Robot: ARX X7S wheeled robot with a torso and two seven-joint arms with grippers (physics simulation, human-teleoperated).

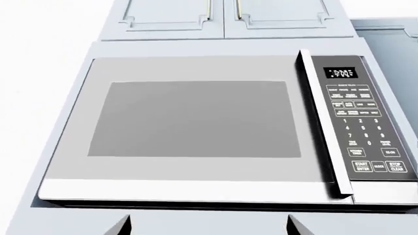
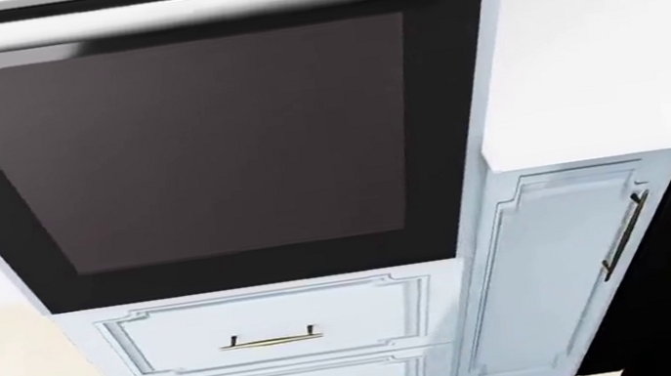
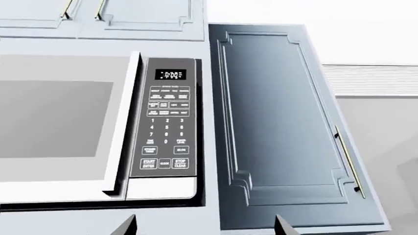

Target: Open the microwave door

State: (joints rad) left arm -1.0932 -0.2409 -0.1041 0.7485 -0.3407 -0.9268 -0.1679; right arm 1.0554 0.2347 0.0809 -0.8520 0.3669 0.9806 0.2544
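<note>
A: Space in front of the microwave door [image 1: 196, 122]?
B: Open air, nothing between it and either wrist camera.
A: Handle [image 1: 323, 122]?
B: Vertical bar on the door's edge next to the keypad [image 1: 362, 122], stands proud, reachable.
A: Obstacles?
B: Tall cabinet door [image 3: 281, 122] flanks the microwave beyond the keypad; upper cabinets [image 1: 222, 17] sit directly above it.

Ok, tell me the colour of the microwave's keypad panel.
Dark grey keypad panel with white lettering; clearest in the right wrist view.

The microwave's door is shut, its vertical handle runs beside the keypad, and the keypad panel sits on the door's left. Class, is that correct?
Not quite. The keypad panel sits to the right of the microwave's door, as the left wrist view shows. The door is shut, and the vertical handle runs beside the keypad.
</note>
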